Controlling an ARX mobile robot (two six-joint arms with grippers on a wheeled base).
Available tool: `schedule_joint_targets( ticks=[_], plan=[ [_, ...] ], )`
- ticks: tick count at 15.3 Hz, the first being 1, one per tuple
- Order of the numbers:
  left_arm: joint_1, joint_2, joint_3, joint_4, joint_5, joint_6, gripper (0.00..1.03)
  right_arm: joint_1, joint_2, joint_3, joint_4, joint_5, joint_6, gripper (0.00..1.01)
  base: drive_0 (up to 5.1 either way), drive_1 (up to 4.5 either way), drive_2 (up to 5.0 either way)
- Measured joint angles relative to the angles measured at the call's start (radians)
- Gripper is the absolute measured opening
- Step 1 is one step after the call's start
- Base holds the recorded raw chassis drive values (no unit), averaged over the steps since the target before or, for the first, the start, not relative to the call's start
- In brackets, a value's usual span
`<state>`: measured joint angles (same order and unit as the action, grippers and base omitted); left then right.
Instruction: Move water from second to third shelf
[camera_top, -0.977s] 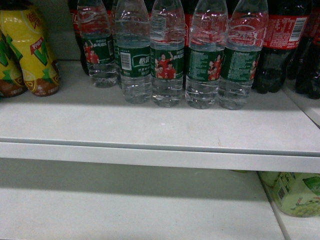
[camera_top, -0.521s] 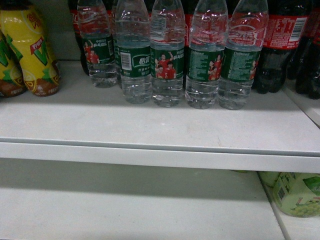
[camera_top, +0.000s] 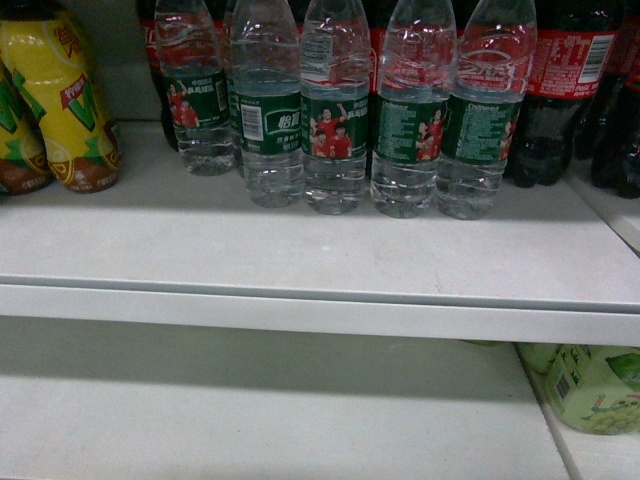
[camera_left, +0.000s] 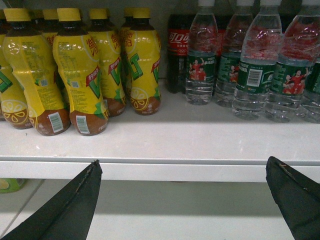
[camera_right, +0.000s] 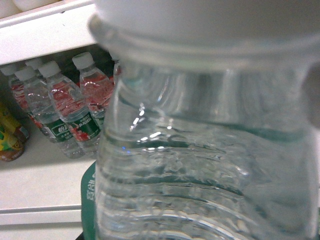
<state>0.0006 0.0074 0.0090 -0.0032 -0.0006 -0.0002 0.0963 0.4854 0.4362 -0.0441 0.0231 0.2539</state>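
The head view shows an upper shelf carrying, from left to right, yellow drink bottles, a row of water bottles with dark green labels, and dark cola bottles with red labels. Below it lies a lower shelf, with pale green bottles at its far right. No arm appears in this view.

The left wrist view takes in the same upper shelf from further left, so the yellow bottles' caps are visible and one cola bottle shows between them and the water row. The left hand is spread wide, its two dark fingers rising at the bottom corners, near the shelf's front edge and touching nothing.

The right wrist view alone shows the held water bottle: it fills the frame, very close to the lens, with its white cap at the top, its clear ribbed body below and a strip of green label at lower left. The right hand itself is hidden behind it, so whether it pinches the bottle cannot be told. To the left, further off, white-capped water bottles stand on the shelf.
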Motion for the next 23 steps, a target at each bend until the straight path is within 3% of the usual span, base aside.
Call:
schedule_joint_targets(
  ticks=[23],
  plan=[
    [0.0,0.0,0.0,0.003,0.0,0.0,0.98,0.0,-0.005,0.01,0.006,0.003,-0.003,0.43,0.0,0.0,0.0]
  ],
)
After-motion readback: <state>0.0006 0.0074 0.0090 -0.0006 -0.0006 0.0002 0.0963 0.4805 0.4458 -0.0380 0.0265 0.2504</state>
